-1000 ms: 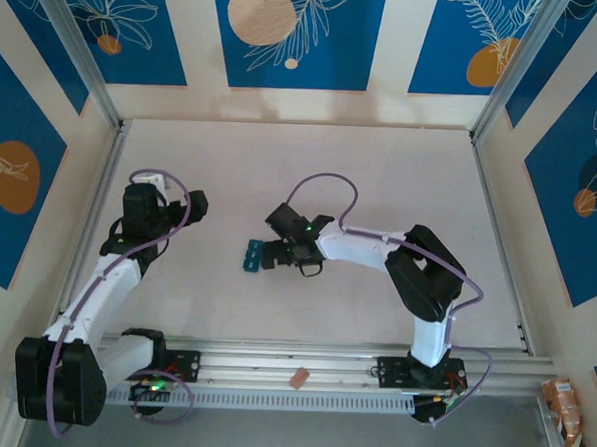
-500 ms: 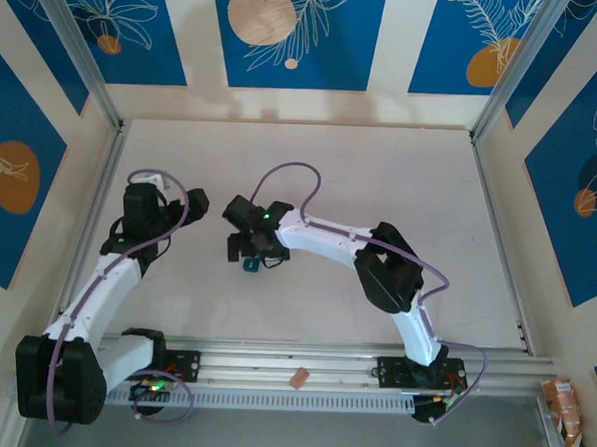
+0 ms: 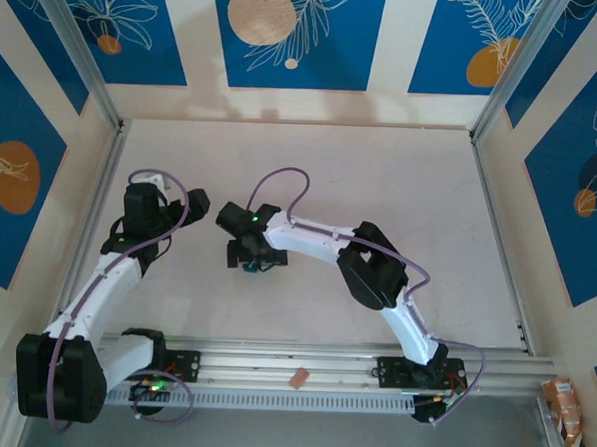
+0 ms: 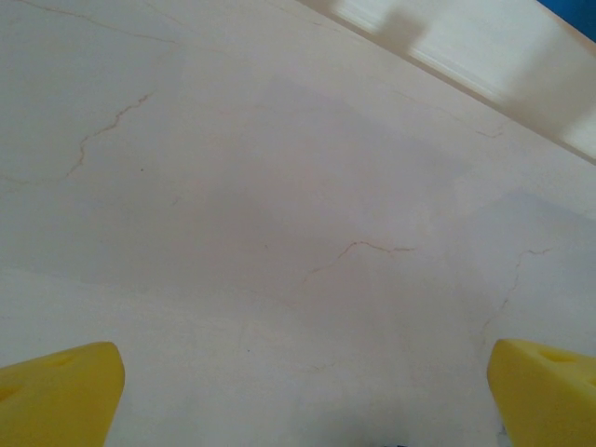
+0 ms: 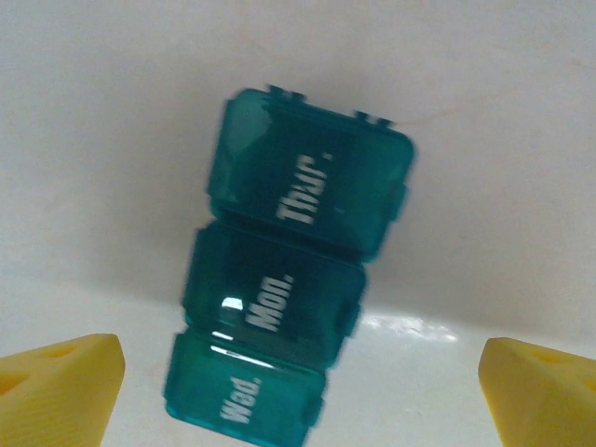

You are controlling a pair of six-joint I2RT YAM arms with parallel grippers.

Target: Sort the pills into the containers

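A: Organiser (image 5: 289, 279), contents?

B: Three square compartments in a short strip, all three lids shut. The plastic is translucent teal, but what lies inside cannot be told. A bright glare spot sits on the middle lid.

A: Appearance?

B: Teal-green, glossy, with rounded corners. The cells are not quite in line, and the far one sits slightly offset to the right in the right wrist view. Two small hinge tabs show on the far edge of that cell, and a small lip shows on the right side of each lid.

A: Writing?

B: White letters, one word per lid. The far cell reads "Thur.", the middle "Mon.", the near "Wed." No brand can be read.

A: Position?

B: It lies flat on the pale table (image 3: 380, 188), left of centre. From above it (image 3: 248, 267) is mostly hidden beneath the right gripper (image 3: 245, 255), with only a teal corner showing.

A: Right gripper (image 5: 300, 382)?

B: Its yellow fingers (image 5: 56, 377) are spread wide, one on each side of the strip, and neither touches it.

A: Left gripper (image 4: 303, 396)?

B: Its fingers are also wide apart and hold nothing, with bare, finely cracked table (image 4: 279, 186) under it. In the top view it (image 3: 194, 206) is near the organiser, to its left.
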